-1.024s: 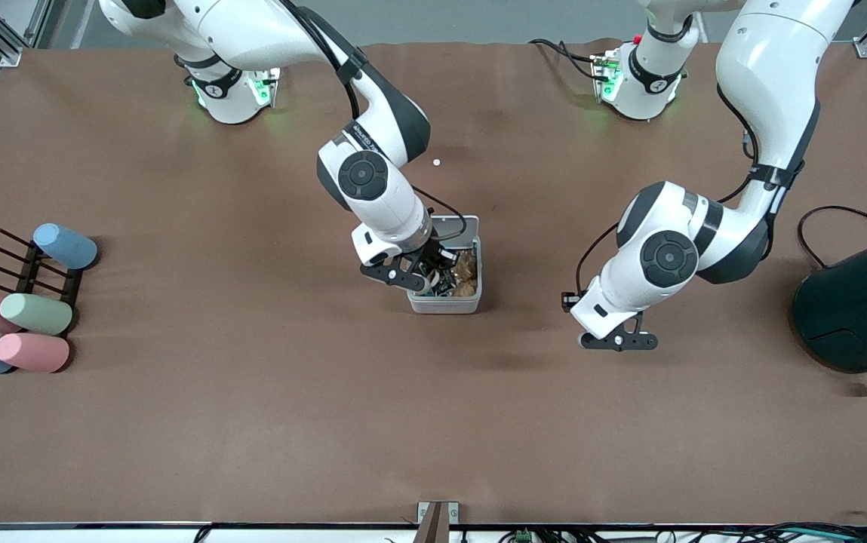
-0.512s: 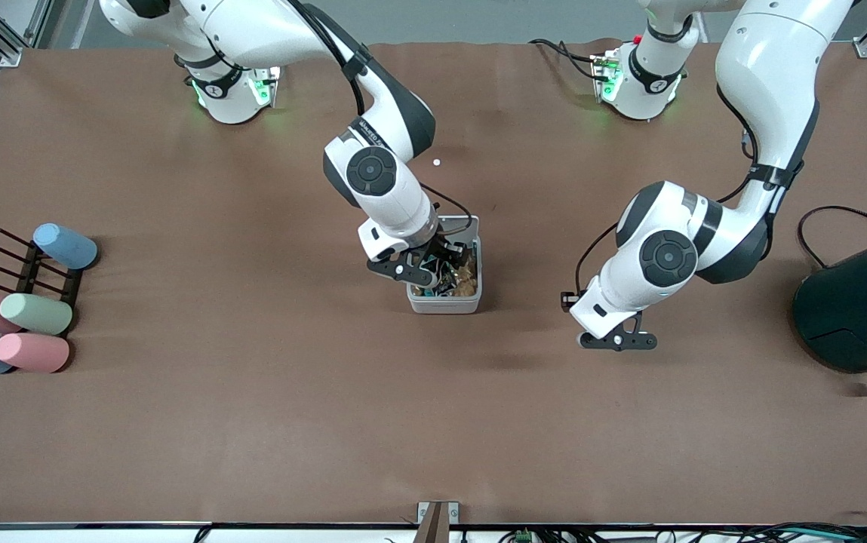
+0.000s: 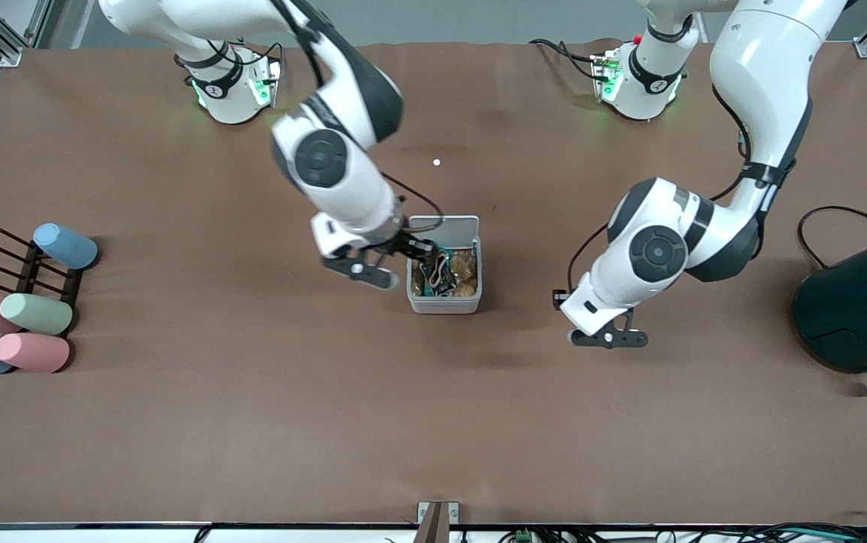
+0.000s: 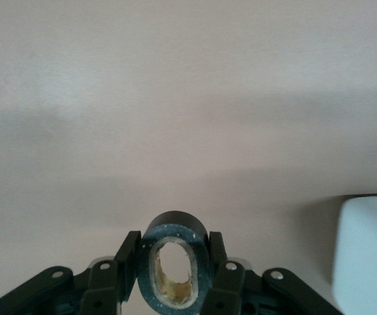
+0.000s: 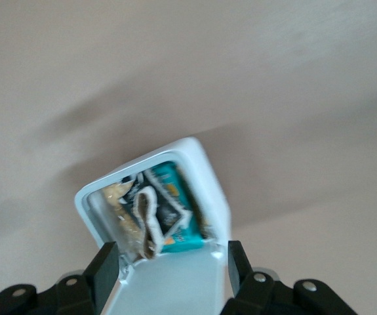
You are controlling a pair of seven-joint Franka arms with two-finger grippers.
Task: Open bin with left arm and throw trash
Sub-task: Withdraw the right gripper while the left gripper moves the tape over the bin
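Standing open mid-table, the white bin [image 3: 444,303] has its lid [image 3: 444,224] tipped up on the edge toward the robots' bases, so the opening step looks done. Inside: a black packet with white print [image 5: 168,209], a pale beige band [image 5: 147,220] draped over it, teal wrapper and brownish scraps beside them. Two of the three trash items seem already in.

Right gripper [image 3: 384,265] is high up, moving up and away from the bin, on the right arm's end, fingers spread, nothing between them; the right wrist view looks straight down into the box.

Left gripper [image 3: 608,338] is raised over bare table toward the left arm's end, well apart from the bin, fingers pinching the dark tape ring [image 4: 173,266]. This is the piece left to throw; judgement: roughly two thirds done.

Orientation: the bin's long axis runs from the front camera toward the bases, mouth facing up, hinge at the base end. The tape ring lies roughly flat between the fingers, squeezed slightly oval, its hole facing the wrist camera.

Off-task: pastel cylinders [image 3: 35,313] on a rack, a dark teal cylinder [image 3: 859,305] at the left arm's end.
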